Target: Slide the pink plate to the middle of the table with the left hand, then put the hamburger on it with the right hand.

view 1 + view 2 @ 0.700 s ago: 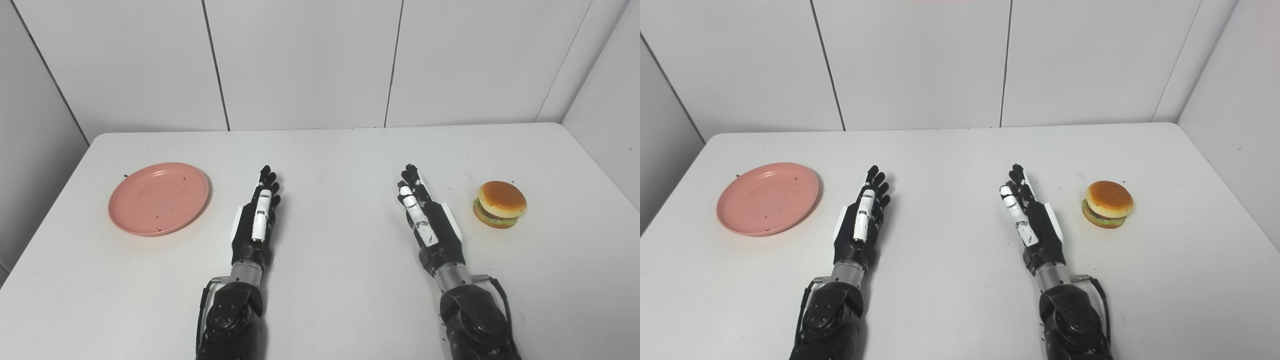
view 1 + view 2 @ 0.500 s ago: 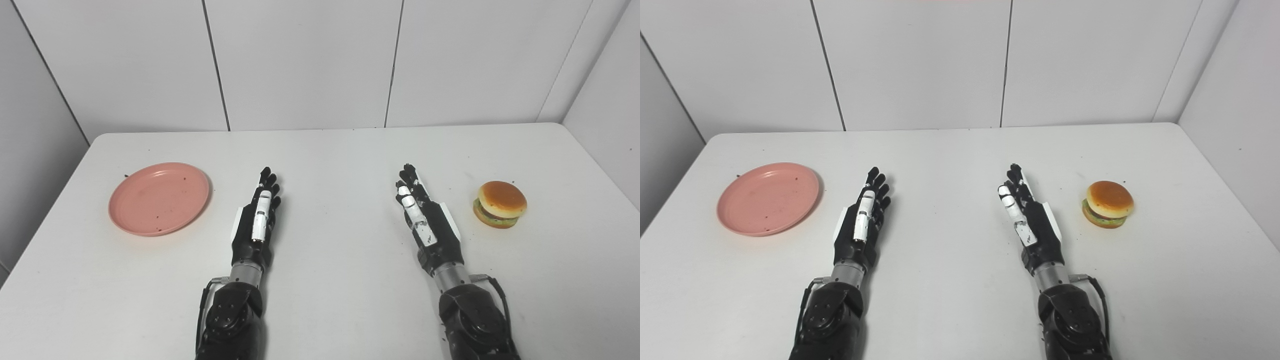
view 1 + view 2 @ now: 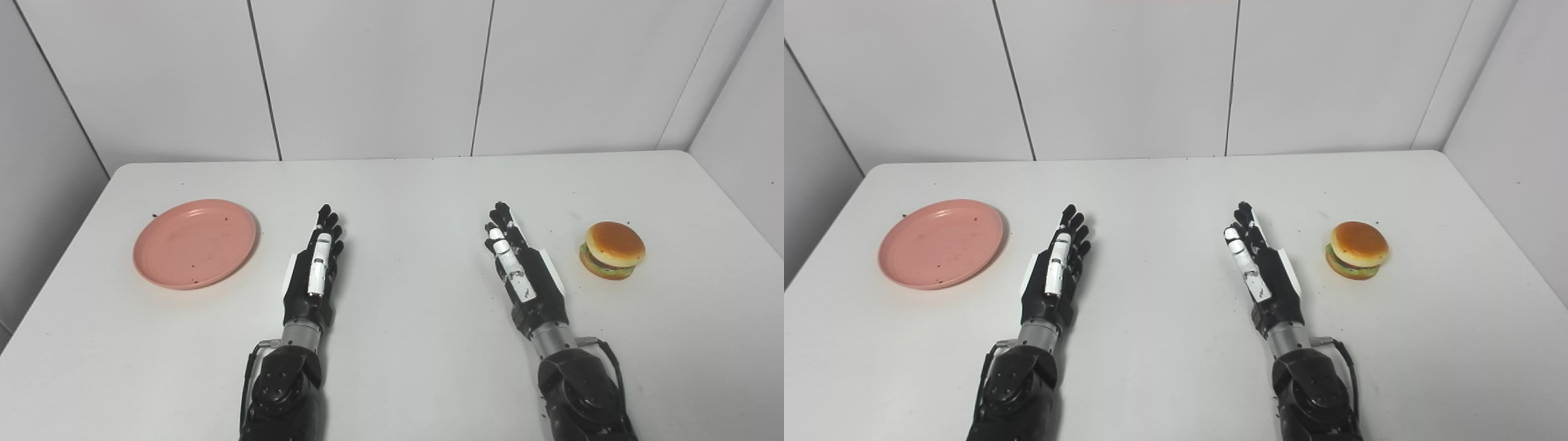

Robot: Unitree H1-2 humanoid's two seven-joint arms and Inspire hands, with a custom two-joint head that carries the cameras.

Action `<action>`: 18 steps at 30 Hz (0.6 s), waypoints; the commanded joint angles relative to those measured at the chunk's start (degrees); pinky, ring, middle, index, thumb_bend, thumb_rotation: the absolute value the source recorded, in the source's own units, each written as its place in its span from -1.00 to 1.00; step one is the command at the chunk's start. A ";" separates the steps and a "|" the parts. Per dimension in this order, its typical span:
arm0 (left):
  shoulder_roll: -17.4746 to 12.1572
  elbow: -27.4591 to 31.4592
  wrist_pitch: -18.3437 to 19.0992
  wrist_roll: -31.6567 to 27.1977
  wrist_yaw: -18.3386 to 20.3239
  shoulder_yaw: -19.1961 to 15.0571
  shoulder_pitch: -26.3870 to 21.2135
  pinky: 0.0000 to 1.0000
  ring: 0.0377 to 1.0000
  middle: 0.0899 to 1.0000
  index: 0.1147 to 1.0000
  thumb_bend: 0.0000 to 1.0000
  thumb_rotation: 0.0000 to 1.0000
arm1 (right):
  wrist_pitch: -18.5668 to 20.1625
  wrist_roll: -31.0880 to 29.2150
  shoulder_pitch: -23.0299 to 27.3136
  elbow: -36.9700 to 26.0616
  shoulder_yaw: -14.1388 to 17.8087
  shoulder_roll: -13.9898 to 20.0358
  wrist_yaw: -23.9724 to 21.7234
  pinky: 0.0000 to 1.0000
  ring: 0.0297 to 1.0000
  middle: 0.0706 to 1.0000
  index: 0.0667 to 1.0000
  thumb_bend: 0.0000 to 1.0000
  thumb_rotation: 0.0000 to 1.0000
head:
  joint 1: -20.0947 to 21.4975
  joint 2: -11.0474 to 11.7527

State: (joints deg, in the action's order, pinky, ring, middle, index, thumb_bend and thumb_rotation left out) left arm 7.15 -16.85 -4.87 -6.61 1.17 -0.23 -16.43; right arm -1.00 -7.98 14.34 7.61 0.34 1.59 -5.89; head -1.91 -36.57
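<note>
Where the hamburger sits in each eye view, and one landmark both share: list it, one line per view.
Left eye view: the hamburger lies on the table at right of the picture, just to the right of the right hand, apart from it.
Right eye view: the hamburger again lies right of that hand, nearer the picture's middle.
Shared landmark: the pink plate at the far left of the table in both.

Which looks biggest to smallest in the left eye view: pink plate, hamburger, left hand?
1. pink plate
2. left hand: long but narrow, and nearer the camera, so unsure against the plate
3. hamburger
</note>
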 commanded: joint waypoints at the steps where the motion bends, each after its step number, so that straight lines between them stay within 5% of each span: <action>1: 0.96 -1.51 -3.16 0.86 -0.63 0.29 1.12 1.00 1.00 1.00 1.00 -0.49 1.00 | -1.43 -0.61 0.95 -0.90 0.44 0.98 -1.03 1.00 1.00 1.00 1.00 -0.13 0.58 | -1.58 0.32; 9: 1.98 1.56 -4.38 0.38 -2.08 -0.62 -0.36 1.00 1.00 1.00 1.00 -0.44 1.00 | -2.10 -1.50 0.52 0.22 2.03 3.22 -1.72 1.00 0.99 1.00 1.00 -0.02 0.62 | -9.41 2.70; 18: -1.74 10.61 6.01 0.61 -5.22 -4.71 -5.72 1.00 1.00 1.00 1.00 -0.15 1.00 | -3.15 -4.10 0.40 1.79 3.48 4.31 -3.70 1.00 1.00 1.00 1.00 0.00 0.59 | -13.43 3.88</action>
State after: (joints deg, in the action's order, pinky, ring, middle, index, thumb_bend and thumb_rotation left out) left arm 6.56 -8.97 0.72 -5.76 -3.47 -4.30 -17.84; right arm -1.07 -11.67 14.00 9.55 3.34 5.27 -8.84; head -15.38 -32.61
